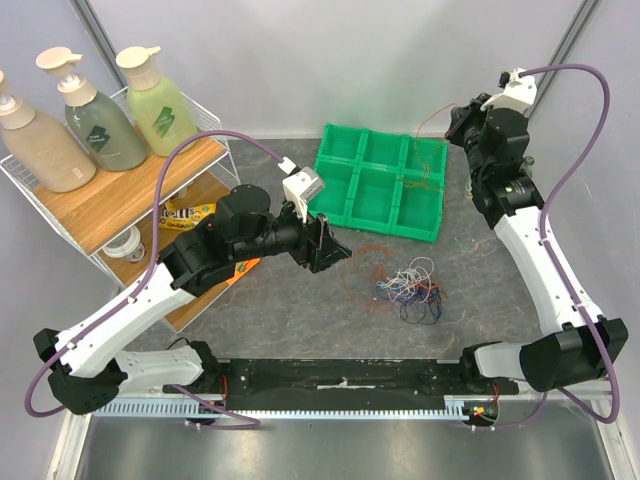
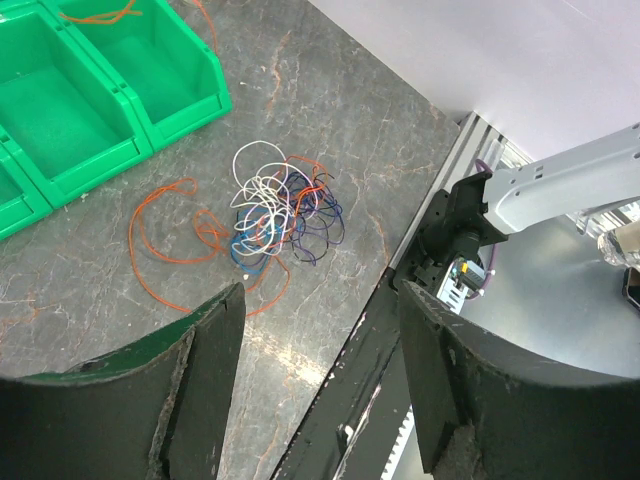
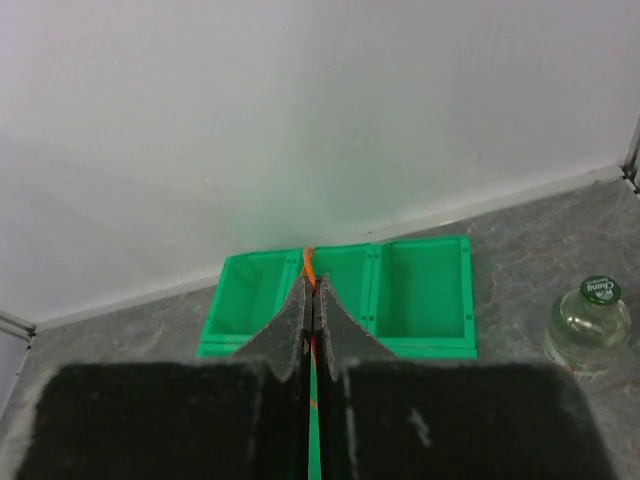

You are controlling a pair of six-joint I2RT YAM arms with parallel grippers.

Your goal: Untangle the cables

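Right gripper point(image 3: 310, 287) clamped an orange-red cable point(image 3: 309, 262); left gripper point(image 2: 322, 295), apart near the tangle point(image 2: 280, 210), might grab too much and tighten knots.

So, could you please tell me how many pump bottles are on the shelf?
3, in a row on the shelf top: beige bottle left, grey-green bottle middle, light green bottle right. Others may be hidden past the left edge.

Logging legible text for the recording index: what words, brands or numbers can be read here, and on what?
"Chang": green cap of the clear bottle; the rest is too small to read.
Yellow packet: print blurred.
Pump bottles: dark logos only, unreadable.
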